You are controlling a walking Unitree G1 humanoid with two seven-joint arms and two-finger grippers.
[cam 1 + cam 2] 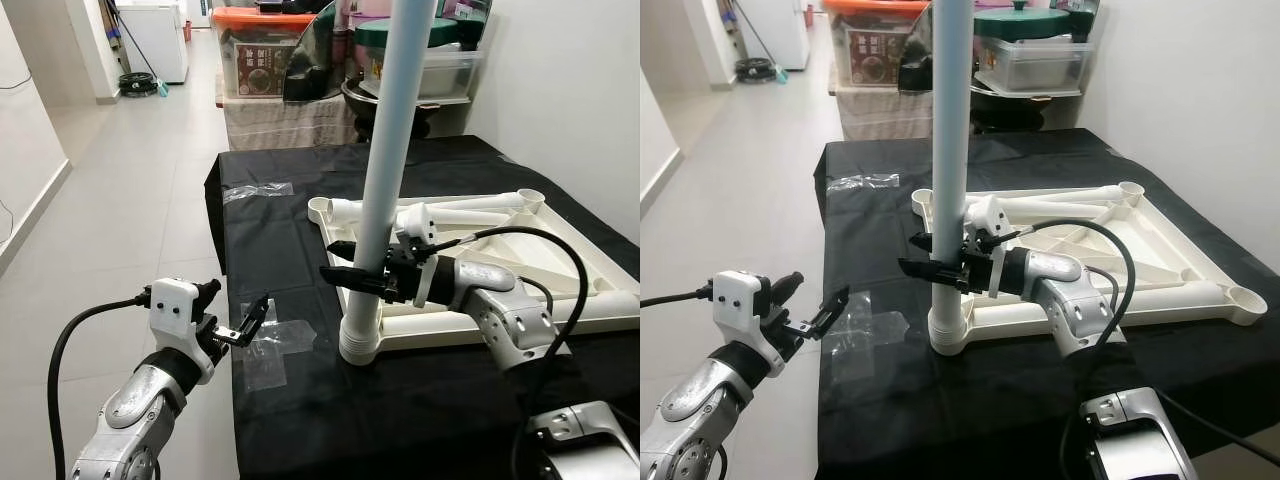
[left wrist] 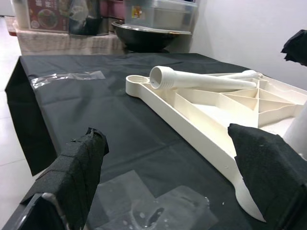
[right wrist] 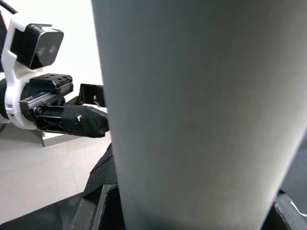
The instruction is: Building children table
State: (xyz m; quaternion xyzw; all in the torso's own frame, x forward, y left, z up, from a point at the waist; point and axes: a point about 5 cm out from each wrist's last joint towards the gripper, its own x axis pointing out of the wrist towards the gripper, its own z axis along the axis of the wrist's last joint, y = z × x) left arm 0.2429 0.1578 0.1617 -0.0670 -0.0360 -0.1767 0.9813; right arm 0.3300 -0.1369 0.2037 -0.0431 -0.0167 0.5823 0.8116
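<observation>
A white plastic table top (image 1: 560,310) lies upside down on the black-covered table (image 1: 290,250). One white table leg (image 1: 392,150) stands upright in its near-left corner socket (image 1: 360,345). My right gripper (image 1: 330,260) reaches in from the right, shut on this leg just above the socket, one finger on each side; the leg (image 3: 192,115) looms close in the right wrist view. A second leg (image 1: 440,212) lies loose inside the frame. My left gripper (image 1: 245,325) hovers open at the table's near-left edge, holding nothing, its fingers (image 2: 81,167) spread wide.
Patches of clear tape (image 1: 275,345) stick to the black cloth near the left gripper and farther back (image 1: 257,190). Storage boxes (image 1: 262,50) and a dark wok (image 1: 375,100) stand behind the table. A white wall (image 1: 570,90) runs along the right, tiled floor (image 1: 130,200) on the left.
</observation>
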